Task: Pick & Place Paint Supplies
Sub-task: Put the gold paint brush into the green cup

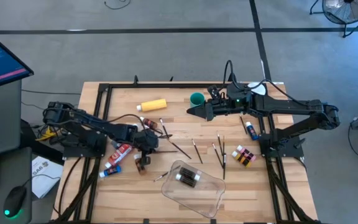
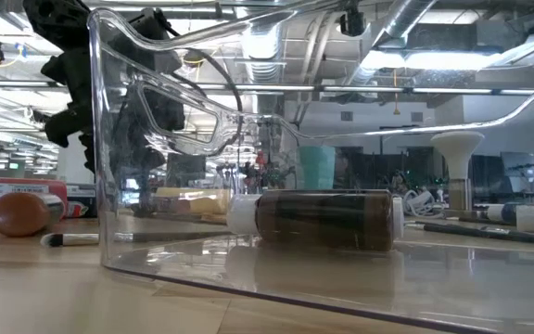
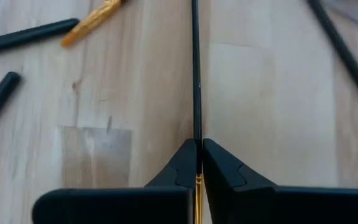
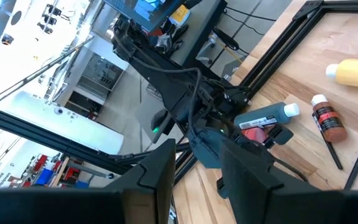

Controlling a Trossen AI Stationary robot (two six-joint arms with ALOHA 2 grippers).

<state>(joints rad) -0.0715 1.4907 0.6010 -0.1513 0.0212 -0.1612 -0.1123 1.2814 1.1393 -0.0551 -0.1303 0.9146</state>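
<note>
Left gripper (image 3: pixel 197 163), low in the frame, pinches a thin brush (image 3: pixel 196 68), right gripper's (image 4: pixel 197 165) jaws stand partly apart and empty; next comes lifting it to hand over to the right gripper.

bottles (image 1: pixel 189 177) in tray (image 1: pixel 211 194), cup (image 1: pixel 196 99) behind, tubes (image 1: pixel 118 157) left
</note>
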